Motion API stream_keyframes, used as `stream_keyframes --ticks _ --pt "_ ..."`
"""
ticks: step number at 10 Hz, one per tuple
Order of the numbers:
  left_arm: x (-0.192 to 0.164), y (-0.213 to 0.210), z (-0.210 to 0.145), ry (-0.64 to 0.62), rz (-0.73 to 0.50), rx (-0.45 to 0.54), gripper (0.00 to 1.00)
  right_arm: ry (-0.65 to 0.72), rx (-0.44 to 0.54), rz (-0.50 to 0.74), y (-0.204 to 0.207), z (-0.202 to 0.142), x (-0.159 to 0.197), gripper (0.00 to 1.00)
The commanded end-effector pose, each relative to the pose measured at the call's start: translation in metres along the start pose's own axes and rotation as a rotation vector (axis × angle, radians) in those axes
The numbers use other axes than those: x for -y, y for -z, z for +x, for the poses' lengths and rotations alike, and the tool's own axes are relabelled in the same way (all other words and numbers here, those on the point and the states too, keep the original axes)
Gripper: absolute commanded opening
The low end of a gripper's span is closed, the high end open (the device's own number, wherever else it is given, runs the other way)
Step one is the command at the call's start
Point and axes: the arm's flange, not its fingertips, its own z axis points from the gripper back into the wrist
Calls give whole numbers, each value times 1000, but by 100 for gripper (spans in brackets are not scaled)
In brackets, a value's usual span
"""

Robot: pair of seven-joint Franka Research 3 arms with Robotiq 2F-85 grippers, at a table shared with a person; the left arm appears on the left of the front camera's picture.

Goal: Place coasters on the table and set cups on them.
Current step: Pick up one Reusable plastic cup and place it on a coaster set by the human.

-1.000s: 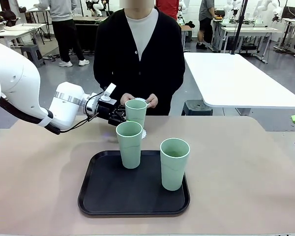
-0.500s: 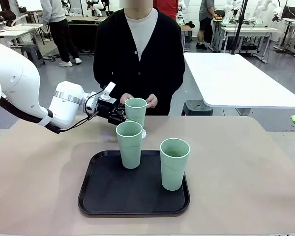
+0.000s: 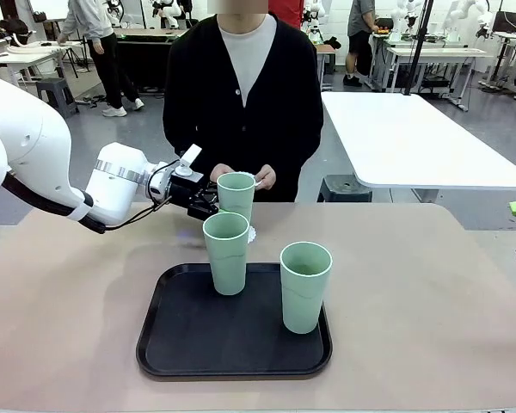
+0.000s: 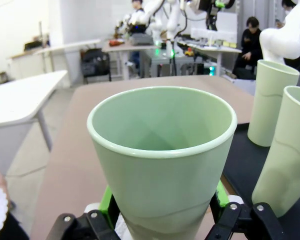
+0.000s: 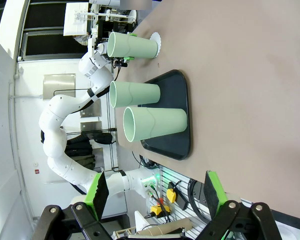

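Mint cup (image 3: 237, 196) barely budged since a second ago — left jaws clamped on it, right jaws wide open, empty — so centre it over the doily coaster (image 5: 160, 43) before releasing.

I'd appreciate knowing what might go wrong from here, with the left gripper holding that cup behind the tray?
1. The left gripper grips the held cup right behind the front cup; opening or retreating might knock it.
2. The coaster is thin paper and mostly hidden; the cup may sit off centre or drag it.
3. The person's hand is close behind; the arm could brush it.
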Motion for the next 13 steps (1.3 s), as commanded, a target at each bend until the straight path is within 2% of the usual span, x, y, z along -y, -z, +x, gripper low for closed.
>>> stream_keyframes --ticks 1,13 --pt "-10 -4 -2 50 -33 16 87 -5 -3 12 1 1 0 100" --pt "-17 -8 -10 46 -43 37 87 -5 -3 12 1 1 0 100"
